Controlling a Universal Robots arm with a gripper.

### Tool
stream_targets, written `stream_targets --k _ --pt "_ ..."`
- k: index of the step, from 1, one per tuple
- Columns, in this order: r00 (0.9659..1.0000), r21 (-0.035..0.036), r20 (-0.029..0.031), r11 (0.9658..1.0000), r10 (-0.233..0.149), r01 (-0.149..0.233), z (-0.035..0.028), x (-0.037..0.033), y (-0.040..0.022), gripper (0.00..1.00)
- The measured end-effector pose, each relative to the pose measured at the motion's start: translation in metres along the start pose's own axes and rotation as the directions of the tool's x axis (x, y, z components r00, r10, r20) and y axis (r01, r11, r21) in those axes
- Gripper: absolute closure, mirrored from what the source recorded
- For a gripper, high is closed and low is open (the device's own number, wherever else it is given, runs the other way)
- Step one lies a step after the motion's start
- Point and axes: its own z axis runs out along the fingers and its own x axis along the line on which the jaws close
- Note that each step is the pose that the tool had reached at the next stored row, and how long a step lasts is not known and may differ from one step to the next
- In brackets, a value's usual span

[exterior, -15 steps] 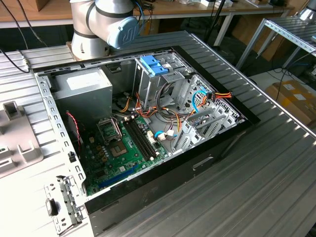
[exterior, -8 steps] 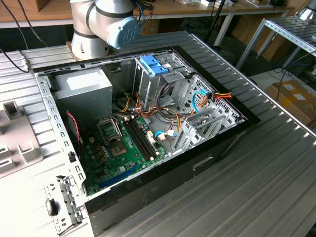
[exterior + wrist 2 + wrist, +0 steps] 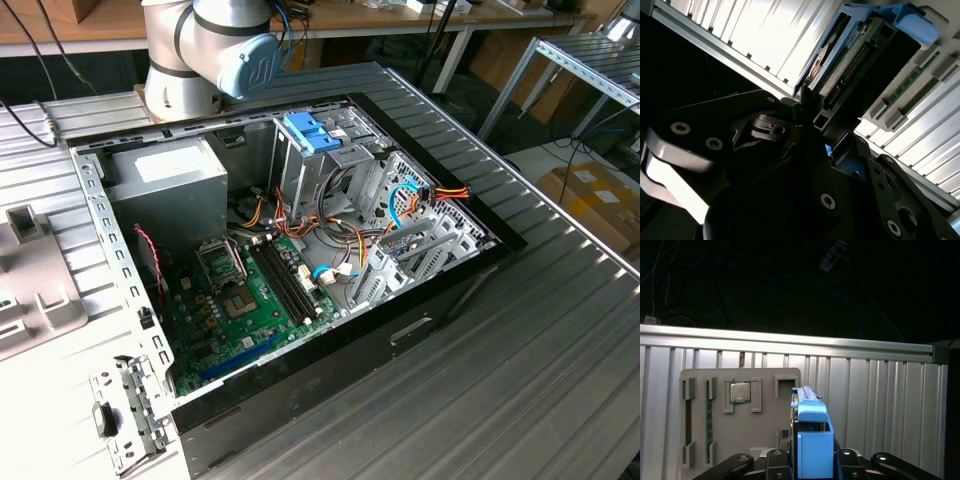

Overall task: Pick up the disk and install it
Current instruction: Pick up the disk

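**Disk gripped, case open**

In both wrist views we see the gripper (image 3: 812, 461) clamped on the disk (image 3: 812, 432), held on edge near the grey tray (image 3: 705, 440). The second wrist view adds the disk's connector edge. The exterior view adds the open computer case (image 3: 300, 260) on the ribbed metal table (image 3: 520, 380), with a cardboard box (image 3: 600, 195) on the floor at far right.

Ribbed grey aluminium worktop (image 3: 520, 380) underfoot here; long wooden bench (image 3: 500, 22) at twelve o'clock, brown cardboard boxes (image 3: 600, 195) at three.
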Motion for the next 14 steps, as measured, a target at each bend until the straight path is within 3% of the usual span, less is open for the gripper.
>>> stream_targets --k 14 --pt "1.0 0.0003 0.0041 1.0 0.0 0.0 -0.0095 -0.0011 0.0004 0.64"
